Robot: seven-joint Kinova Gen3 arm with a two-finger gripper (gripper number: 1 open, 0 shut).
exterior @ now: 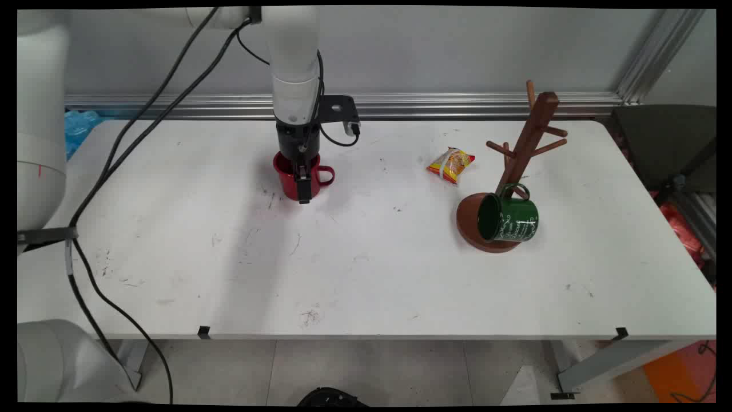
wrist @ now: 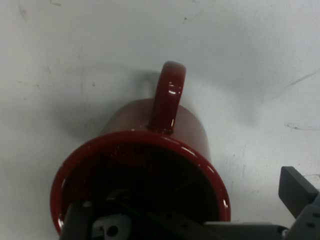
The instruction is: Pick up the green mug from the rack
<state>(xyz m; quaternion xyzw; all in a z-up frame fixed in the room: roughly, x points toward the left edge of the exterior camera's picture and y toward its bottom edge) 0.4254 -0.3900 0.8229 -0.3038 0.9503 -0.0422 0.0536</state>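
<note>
Toward the bench's (exterior: 366,274) far left of centre, the red mug (exterior: 290,177) stands upright with the tool (exterior: 303,186) spread astride its near rim, one finger inside and one outside; it looks rigid, glossy, probably slippery and breakable, so the wall seems the likeliest hold.

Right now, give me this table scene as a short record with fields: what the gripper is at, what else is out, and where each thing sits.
gripper: gripper lowered at the red mug, one finger inside it and one outside its near wall
red mug: red mug upright on the white table, handle toward picture right in the main view
mug tree: brown wooden mug tree on a round base, at the right
green mug: green mug hung on a low peg, mouth facing left
snack packet: yellow and red snack packet lying left of the mug tree
</note>
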